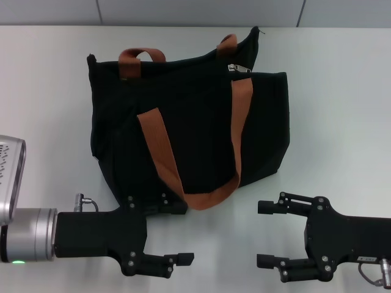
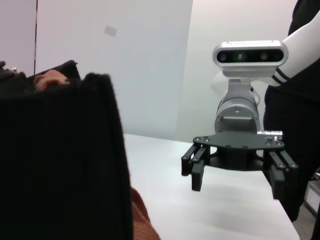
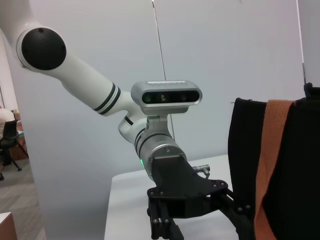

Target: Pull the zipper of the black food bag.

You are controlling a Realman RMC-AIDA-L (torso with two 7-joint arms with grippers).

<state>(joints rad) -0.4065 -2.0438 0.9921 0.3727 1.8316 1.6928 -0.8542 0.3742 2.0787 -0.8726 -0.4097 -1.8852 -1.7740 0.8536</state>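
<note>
Head view gives us both black grippers low and near, the left gripper (image 1: 177, 233) and the right gripper (image 1: 264, 234), each with fingers spread wide and holding nothing (they face each other across the white table (image 1: 342, 122)). Beyond them lies the large black fabric food bag (image 1: 201, 116) with rust-brown webbing handles (image 1: 162, 152). Farther back, near its top edge, we see the small silver zipper pull (image 1: 239, 69).

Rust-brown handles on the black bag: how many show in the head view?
2. One handle loops down the black food bag's near side; the other handle arches along its far top edge.
</note>
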